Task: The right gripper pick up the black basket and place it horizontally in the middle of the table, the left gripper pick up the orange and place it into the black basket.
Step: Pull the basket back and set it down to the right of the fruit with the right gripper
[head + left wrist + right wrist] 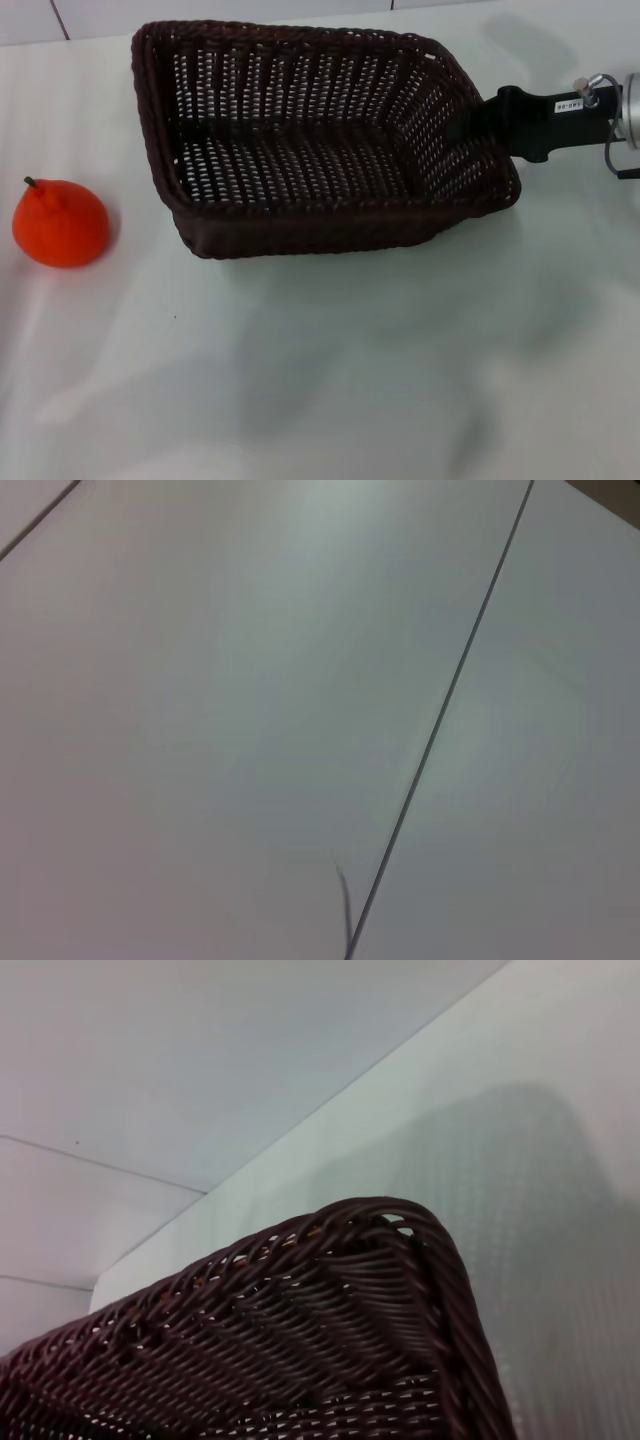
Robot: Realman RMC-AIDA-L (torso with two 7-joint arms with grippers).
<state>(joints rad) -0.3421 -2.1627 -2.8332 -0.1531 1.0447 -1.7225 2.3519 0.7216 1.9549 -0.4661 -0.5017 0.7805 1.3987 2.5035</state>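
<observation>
The black basket (300, 238) hangs tilted over the white table (350, 390), its opening turned towards me, and casts a soft shadow below. My right gripper (490, 118), a black arm-tip with a silver joint and a white label, comes in from the right and grips the basket's right rim. The right wrist view shows the basket's braided rim and a corner (330, 1310) close up. The orange (60, 222) sits on the table at the far left, apart from the basket. My left gripper is out of view.
The left wrist view shows only a white surface with a thin dark seam (450, 700). A white tiled wall (200, 1060) stands behind the table's far edge.
</observation>
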